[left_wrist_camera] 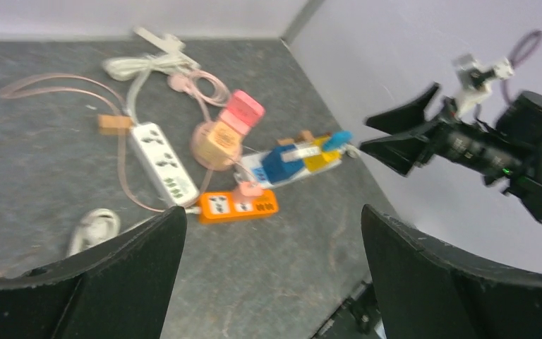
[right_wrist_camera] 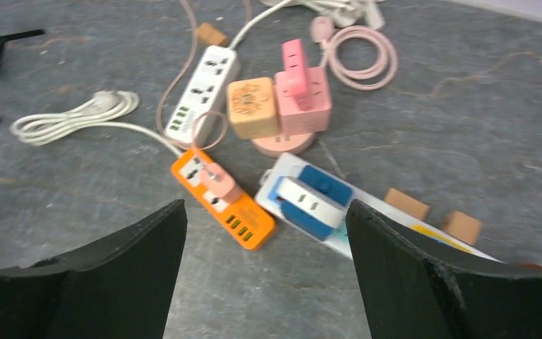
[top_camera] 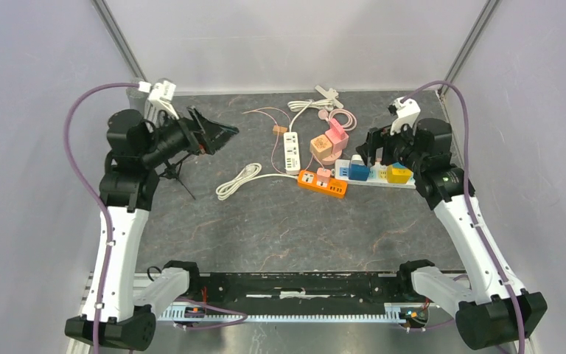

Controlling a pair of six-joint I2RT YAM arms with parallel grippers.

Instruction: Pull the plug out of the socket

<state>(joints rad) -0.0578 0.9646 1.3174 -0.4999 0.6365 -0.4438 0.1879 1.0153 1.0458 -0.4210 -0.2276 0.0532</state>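
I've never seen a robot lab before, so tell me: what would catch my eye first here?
A bright jumble of power strips on the far half of the dark table: an orange strip with a pink plug in it, a pink cube socket behind. The left end effector and right end effector flank it, both open.

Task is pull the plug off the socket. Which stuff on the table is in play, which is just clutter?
Likely in play:
small pink plug in orange power strip
blue adapter on long white strip
tall pink plug on pink cube socket
left gripper, right gripper, both open

Lying about:
unplugged-into white power strip
coiled white cable
pink coiled cable
tan blocks
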